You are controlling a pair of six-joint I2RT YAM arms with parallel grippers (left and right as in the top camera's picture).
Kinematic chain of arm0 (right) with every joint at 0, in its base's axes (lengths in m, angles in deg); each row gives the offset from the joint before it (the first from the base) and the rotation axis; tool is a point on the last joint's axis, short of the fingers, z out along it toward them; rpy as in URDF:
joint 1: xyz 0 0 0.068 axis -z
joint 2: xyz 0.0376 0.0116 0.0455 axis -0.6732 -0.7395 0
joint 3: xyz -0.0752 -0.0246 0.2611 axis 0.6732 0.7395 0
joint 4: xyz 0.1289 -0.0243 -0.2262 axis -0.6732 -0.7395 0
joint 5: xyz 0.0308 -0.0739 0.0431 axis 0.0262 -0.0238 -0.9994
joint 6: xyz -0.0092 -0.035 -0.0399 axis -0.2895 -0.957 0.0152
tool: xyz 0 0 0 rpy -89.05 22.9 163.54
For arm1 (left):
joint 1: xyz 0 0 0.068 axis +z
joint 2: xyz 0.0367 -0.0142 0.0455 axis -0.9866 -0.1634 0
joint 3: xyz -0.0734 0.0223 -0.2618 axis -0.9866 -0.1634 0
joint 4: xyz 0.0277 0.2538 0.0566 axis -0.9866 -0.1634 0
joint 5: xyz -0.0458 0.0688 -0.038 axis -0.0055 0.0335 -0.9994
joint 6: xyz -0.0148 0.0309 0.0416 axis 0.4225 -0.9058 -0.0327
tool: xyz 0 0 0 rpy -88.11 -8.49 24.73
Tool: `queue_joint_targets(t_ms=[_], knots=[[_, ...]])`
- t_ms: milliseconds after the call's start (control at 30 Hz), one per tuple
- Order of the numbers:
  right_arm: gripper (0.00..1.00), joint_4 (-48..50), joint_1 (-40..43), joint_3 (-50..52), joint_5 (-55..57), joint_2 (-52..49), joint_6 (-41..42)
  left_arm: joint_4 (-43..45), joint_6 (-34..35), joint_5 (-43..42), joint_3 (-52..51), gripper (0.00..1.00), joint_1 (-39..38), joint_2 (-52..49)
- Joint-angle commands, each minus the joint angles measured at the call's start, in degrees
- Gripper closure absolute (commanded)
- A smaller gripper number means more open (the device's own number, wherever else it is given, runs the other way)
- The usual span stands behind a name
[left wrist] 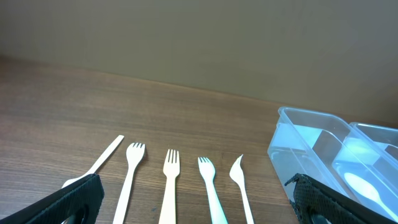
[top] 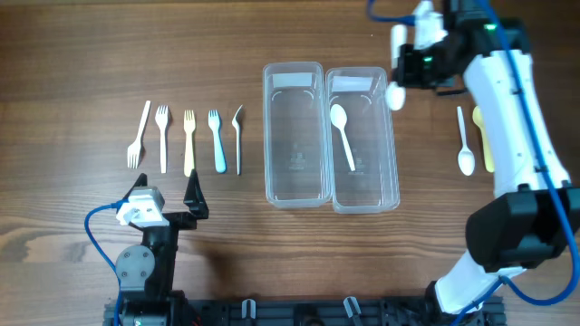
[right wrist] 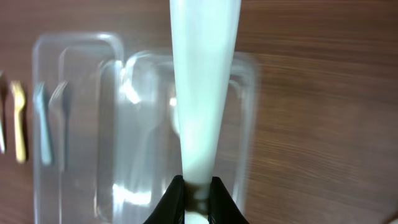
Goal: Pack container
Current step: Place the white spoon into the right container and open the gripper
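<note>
Two clear containers stand side by side mid-table. The left container [top: 268,136] holds nothing. In the right container [top: 395,154] lies a white spoon [top: 344,136]. My right gripper [top: 412,65] hovers over the right container's far right corner, shut on another white spoon [top: 396,95]. In the right wrist view its handle [right wrist: 202,81] runs up from between the pinched fingers [right wrist: 195,183], above the blurred containers [right wrist: 81,124]. My left gripper [top: 168,195] is open near the front left, just short of a row of several forks [top: 188,140]; its view shows those forks [left wrist: 171,180] between its fingertips [left wrist: 199,205].
A white spoon [top: 465,145] and a yellow spoon [top: 486,145] lie on the wood right of the containers, beside my right arm. The forks sit left of the containers, with the left container's corner [left wrist: 292,134] in the left wrist view.
</note>
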Motion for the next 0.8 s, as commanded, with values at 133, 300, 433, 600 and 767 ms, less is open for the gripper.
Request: queue_joint_targets(t_ms=[133, 300, 433, 600, 767], knots=[[0.95, -0.11, -5.46, 6.49, 1.90, -0.46, -1.77, 0.02, -1.33, -0.68, -0.44, 0.00, -0.26, 0.42], [0.96, 2.71, -5.46, 12.02, 1.86, -0.46, -1.55, 0.02, -1.31, -0.66, -0.44, 0.00, -0.26, 0.42], [0.95, 4.55, -5.46, 14.69, 1.86, -0.46, -1.62, 0.02, -1.33, -0.68, -0.44, 0.00, -0.26, 0.42], [0.47, 5.75, -5.46, 14.82, 1.84, -0.46, -1.66, 0.02, -1.33, -0.68, -0.44, 0.00, -0.26, 0.42], [0.34, 7.87, -5.40, 13.86, 1.84, -0.44, -1.73, 0.02, -1.33, -0.68, -0.44, 0.00, -0.26, 0.42]])
